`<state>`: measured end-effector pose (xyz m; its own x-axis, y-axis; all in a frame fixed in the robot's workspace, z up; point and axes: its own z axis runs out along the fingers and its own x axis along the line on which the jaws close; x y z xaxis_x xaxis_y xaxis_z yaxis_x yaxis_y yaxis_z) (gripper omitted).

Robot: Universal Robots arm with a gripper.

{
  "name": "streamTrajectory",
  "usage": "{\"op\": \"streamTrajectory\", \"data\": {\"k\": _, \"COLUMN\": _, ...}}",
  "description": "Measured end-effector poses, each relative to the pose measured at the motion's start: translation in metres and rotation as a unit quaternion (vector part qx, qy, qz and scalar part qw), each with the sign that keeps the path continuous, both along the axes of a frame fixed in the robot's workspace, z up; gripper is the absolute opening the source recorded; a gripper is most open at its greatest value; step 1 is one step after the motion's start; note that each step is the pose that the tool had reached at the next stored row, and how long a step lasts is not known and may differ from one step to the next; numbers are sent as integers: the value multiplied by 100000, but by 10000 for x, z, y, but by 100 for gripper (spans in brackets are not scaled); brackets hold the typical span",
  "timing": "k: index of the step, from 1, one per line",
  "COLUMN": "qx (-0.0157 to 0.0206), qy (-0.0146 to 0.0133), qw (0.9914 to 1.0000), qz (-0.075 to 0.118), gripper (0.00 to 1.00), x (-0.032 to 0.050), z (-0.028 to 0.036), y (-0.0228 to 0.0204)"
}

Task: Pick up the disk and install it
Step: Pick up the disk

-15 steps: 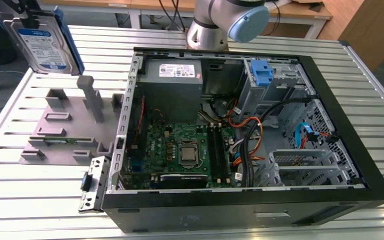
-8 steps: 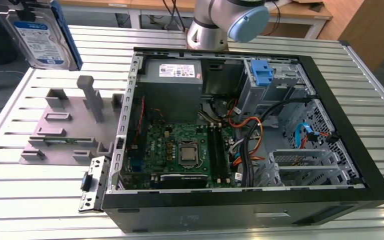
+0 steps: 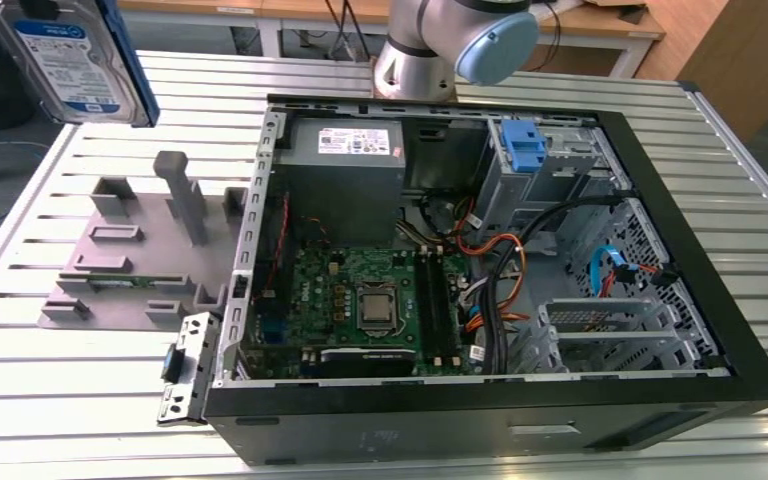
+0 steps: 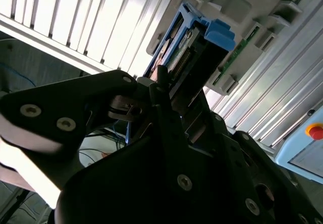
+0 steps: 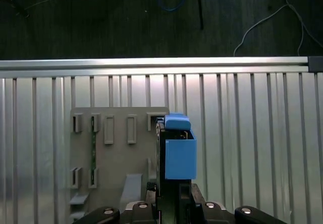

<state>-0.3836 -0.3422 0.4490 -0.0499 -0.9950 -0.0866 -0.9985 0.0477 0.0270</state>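
The end effector (image 5: 171, 188) is grasping the disk (image 3: 71, 55), held high in the upper left of the exterior view, above the surface (image 3: 37, 400). This looks like the carrying step. The open computer (image 3: 491, 415) is well apart, so fitting it there calls for careful lining up.

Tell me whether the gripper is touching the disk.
Touching. In the second wrist view, the gripper clamps the disk between its black fingers.
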Motion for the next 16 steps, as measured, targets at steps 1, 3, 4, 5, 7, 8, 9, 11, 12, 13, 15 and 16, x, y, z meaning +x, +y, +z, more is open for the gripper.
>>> {"op": "streamTrajectory", "data": {"k": 1, "qx": -3, "qy": 6, "qw": 100000, "qz": 0, "gripper": 35, "x": 0, "z": 19, "y": 0}}
{"op": "streamTrajectory", "data": {"k": 3, "qx": -2, "qy": 1, "qw": 100000, "qz": 0, "gripper": 35, "x": 0, "z": 45, "y": 0}}
{"op": "streamTrajectory", "data": {"k": 4, "qx": -2, "qy": 5, "qw": 100000, "qz": 2, "gripper": 35, "x": 0, "z": 49, "y": 0}}
{"op": "streamTrajectory", "data": {"k": 5, "qx": 1, "qy": -3, "qw": 100000, "qz": 1, "gripper": 35, "x": 0, "z": 49, "y": 0}}
{"op": "streamTrajectory", "data": {"k": 7, "qx": -5, "qy": 6, "qw": 100000, "qz": 1, "gripper": 35, "x": 0, "z": 52, "y": 0}}
{"op": "streamTrajectory", "data": {"k": 8, "qx": -3, "qy": 3, "qw": 100000, "qz": 2, "gripper": 35, "x": 0, "z": 53, "y": 0}}
{"op": "streamTrajectory", "data": {"k": 9, "qx": -3, "qy": 4, "qw": 100000, "qz": 3, "gripper": 35, "x": 0, "z": 54, "y": 0}}
{"op": "streamTrajectory", "data": {"k": 11, "qx": -2, "qy": 3, "qw": 100000, "qz": 1, "gripper": 35, "x": 0, "z": 55, "y": 0}}
{"op": "streamTrajectory", "data": {"k": 12, "qx": -13, "qy": 23, "qw": 100000, "qz": 3, "gripper": 35, "x": 0, "z": 62, "y": 0}}
{"op": "streamTrajectory", "data": {"k": 13, "qx": -6, "qy": 12, "qw": 100000, "qz": 1, "gripper": 35, "x": 0, "z": 67, "y": 0}}
{"op": "streamTrajectory", "data": {"k": 15, "qx": -5, "qy": 8, "qw": 100000, "qz": 2, "gripper": 35, "x": 0, "z": 84, "y": 0}}
{"op": "streamTrajectory", "data": {"k": 16, "qx": -4, "qy": 5, "qw": 100000, "qz": 1, "gripper": 35, "x": 0, "z": 92, "y": 0}}
